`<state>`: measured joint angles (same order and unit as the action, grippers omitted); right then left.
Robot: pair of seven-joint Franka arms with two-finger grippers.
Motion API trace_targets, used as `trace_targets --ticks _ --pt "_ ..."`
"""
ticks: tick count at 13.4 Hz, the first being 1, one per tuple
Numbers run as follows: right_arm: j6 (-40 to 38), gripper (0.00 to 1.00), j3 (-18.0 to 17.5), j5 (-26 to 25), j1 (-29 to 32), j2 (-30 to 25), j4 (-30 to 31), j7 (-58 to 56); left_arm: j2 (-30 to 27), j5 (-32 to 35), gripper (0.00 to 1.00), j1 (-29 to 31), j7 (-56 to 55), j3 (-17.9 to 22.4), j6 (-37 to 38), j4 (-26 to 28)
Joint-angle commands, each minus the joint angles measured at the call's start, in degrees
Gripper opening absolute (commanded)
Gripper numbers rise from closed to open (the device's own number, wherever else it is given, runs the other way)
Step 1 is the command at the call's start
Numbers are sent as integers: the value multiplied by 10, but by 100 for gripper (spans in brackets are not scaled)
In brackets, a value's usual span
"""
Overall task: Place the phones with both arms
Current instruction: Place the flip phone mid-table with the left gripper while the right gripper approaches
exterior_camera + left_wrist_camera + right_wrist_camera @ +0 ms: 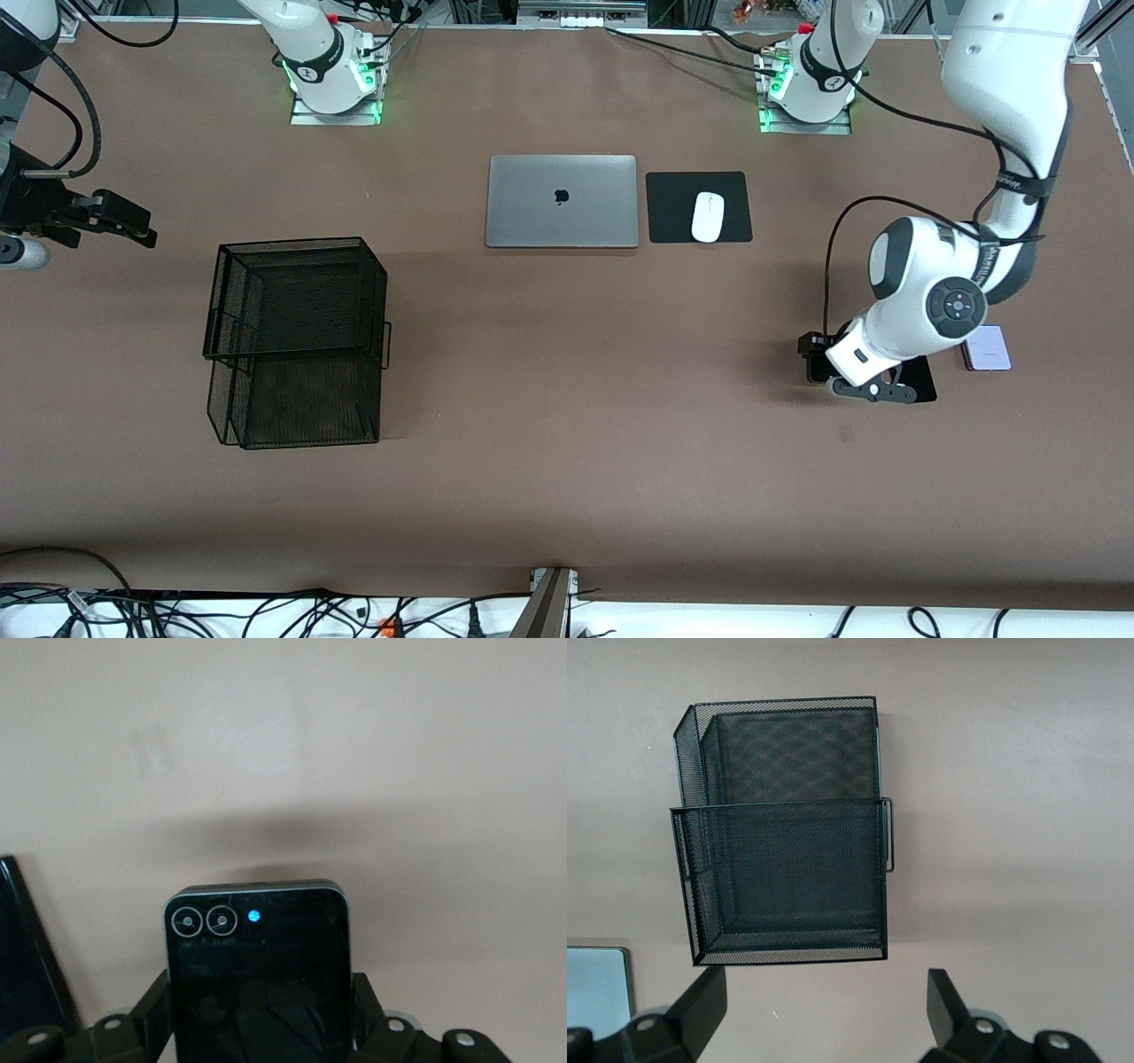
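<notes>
My left gripper (815, 356) is a little above the table near the left arm's end, shut on the small squarish black folded phone (257, 948), whose two camera rings show in the left wrist view. One black finger (152, 1005) presses each side of it. The long slim black phone (923, 379) lies flat beside it, partly under the left arm's wrist. The pale lilac-white phone (986, 347) lies just past that one, toward the table's end. My right gripper (133, 226) hangs open and empty in the air near the right arm's end, with a black mesh basket (780, 804) below it.
The black mesh basket (301, 244) has two stepped compartments and stands toward the right arm's end. A shut silver laptop (562, 201) and a white mouse (707, 216) on a black pad (673, 208) lie at mid-table near the robots' bases.
</notes>
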<state>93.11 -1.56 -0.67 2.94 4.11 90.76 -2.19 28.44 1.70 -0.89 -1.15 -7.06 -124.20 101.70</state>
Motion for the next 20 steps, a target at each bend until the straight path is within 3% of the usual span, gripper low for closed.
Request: trace_targets --ticks 1,3,6,8,10,14,15,17,18,20 --pt "1 100 -8 11 7 -8 6 3 2 0 28 -6 -50 -50 79 -81" --pt "-1 100 -9 10 7 -8 6 3 13 0 28 -28 -122 -97 97 -114" --pt "-2 100 -11 10 1 -7 6 2 57 -2 28 -122 -216 -103 90 -154" --pt "1 100 -11 8 -9 -2 6 3 121 0 29 -196 -255 -103 78 -223" --pt "4 100 -11 7 -25 6 6 3 166 8 29 -258 -345 -95 13 -237" --pt "6 100 -11 6 -43 17 6 5 231 9 32 -292 -386 -93 -99 -233" --pt "7 100 -11 6 -43 20 6 5 238 9 40 -292 -386 -93 -110 -233" --pt "10 100 -11 6 -43 22 8 5 240 9 88 -298 -386 -93 -110 -233" --pt "11 100 -11 6 -43 25 7 6 237 9 100 -295 -382 -93 -109 -233" --pt "14 100 -11 6 -44 29 8 6 216 9 100 -280 -381 -93 -95 -233"
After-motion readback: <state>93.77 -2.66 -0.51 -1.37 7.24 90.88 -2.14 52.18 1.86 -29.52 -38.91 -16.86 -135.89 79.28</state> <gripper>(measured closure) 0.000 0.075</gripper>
